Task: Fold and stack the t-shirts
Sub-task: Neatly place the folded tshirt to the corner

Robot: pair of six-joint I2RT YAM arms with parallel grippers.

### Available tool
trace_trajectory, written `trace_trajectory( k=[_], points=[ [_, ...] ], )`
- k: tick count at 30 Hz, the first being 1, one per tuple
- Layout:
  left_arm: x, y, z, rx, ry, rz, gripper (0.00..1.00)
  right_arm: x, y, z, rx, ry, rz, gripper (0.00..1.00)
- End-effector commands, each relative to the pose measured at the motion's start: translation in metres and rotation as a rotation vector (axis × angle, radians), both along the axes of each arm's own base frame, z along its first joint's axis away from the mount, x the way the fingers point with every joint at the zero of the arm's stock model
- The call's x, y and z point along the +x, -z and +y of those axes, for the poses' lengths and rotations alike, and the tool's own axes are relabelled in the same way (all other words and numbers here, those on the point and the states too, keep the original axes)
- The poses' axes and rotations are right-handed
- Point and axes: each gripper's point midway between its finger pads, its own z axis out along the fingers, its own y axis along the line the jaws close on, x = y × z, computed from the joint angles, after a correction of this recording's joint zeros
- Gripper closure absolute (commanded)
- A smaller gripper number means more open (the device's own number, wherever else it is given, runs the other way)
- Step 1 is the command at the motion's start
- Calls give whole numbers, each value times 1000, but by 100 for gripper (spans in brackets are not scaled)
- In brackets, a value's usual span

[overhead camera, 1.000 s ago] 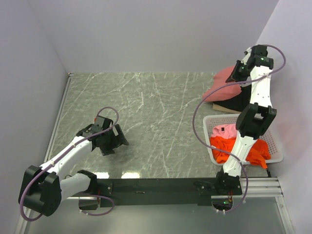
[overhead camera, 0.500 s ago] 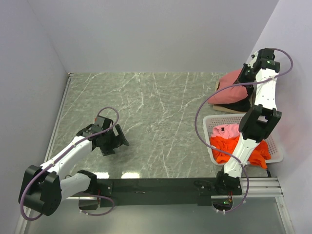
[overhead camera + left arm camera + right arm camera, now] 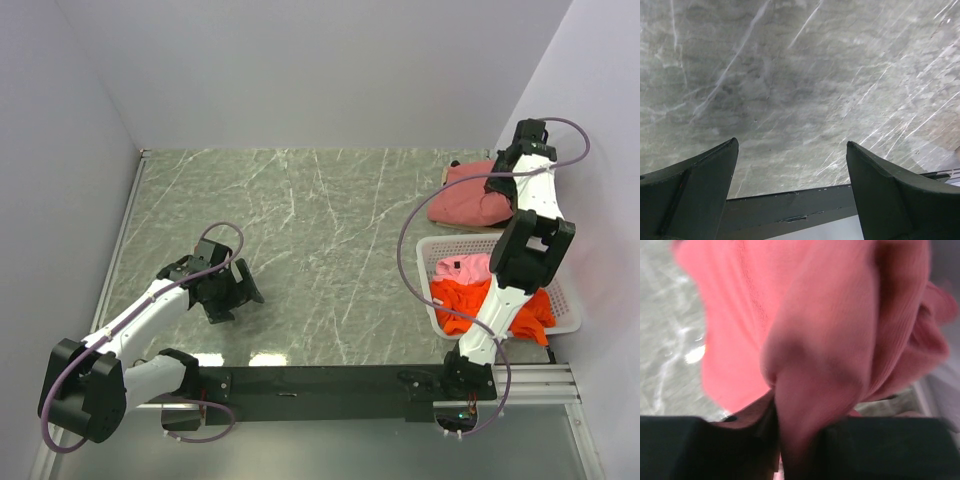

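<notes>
**Step in hand.** Handling of the brick-red t-shirt, judged from the grip described below. The frames do not show whether it is being set down or lifted.

**Left arm**. It reaches forward and inward, low over the bare desk, well apart from all cloth. Its jaws stand wide. The left wrist view shows both fingers spread, with only marbled surface between them.

**Brick-red t-shirt**. It lies folded on top of the stack at the far right corner of the desk, just behind the basket.

**Right arm**. It is stretched up and away over the basket, wrist bent down onto the shirt. Its jaws are clamped on a thick fold of the cloth.

**White basket**. It contains the pink t-shirt and the orange t-shirt, both unfolded.

**Next move.** Release the shirt squarely.
</notes>
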Motion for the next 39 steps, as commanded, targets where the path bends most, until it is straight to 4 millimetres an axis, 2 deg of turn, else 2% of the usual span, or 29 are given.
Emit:
trace_trajectory(
  k=[1,2,5,7,9,11,12,14,15,17,18,19,20,22,24,26,27,28,29,30,31,32,33,35,37,38,39],
  points=[
    [5,-14,0,-4,6,-30,5,10,-47,-32,-181,109,-147,68],
    [5,-14,0,-3,8,-29,5,8,-50,-35,-202,124,-148,60],
    [6,-15,-1,-3,9,-31,5,6,-54,-39,-232,138,-161,52],
    [8,-16,0,3,13,-33,5,3,-63,-41,-273,154,-175,37],
    [10,-18,-1,2,15,-39,5,-2,-74,-42,-301,178,-185,16],
    [13,-22,-1,5,10,-53,5,-10,-79,-42,-307,214,-186,14],
    [15,-23,-1,2,9,-60,5,-14,-90,-40,-316,225,-213,13],
    [18,-27,-2,-1,6,-75,5,-20,-94,-38,-327,250,-239,12],
    [18,-27,-2,0,5,-79,5,-25,-111,-34,-336,254,-283,12],
    [21,-31,-1,2,5,-96,5,-31,-113,-27,-343,249,-302,11],
    [22,-33,-1,6,8,-106,5,-37,-124,-22,-348,249,-331,11],
    [25,-37,-1,3,9,-124,5,-39,-122,-13,-349,233,-332,11],
    [26,-40,-1,5,10,-135,5,-45,-134,-8,-357,231,-359,10],
    [31,-48,-1,4,8,-167,5,-52,-133,4,-351,205,-365,10],
    [35,-54,1,13,1,-194,5,-60,-146,25,-339,158,-409,9],
    [40,-64,2,14,-7,-226,4,-67,-144,45,-312,106,-418,9],
    [41,-67,3,19,-12,-237,4,-73,-156,63,-286,59,-465,9],
    [45,-75,4,18,-18,-263,4,-77,-151,75,-265,25,-466,9],
    [46,-79,4,17,-24,-277,4,-87,-161,86,-249,1,-504,9],
    [48,-83,5,16,-29,-291,4,-88,-163,109,-204,-66,-525,9],
    [51,-91,6,17,-39,-321,4,-94,-155,122,-174,-94,-518,9],
    [52,-95,7,18,-46,-335,4,-104,-161,130,-153,-109,-544,9],
    [54,-101,8,17,-54,-353,4,-110,-150,163,-110,-195,-532,9],
    [54,-108,11,15,-73,-379,4,-123,-147,193,-38,-250,-546,9],
    [57,-116,17,31,-100,-417,4,-137,-129,232,65,-322,-514,9],
    [57,-117,18,33,-104,-426,4,-143,-125,242,96,-342,-509,10],
    [57,-120,19,34,-106,-437,4,-150,-110,253,125,-365,-478,10]
  ],
)
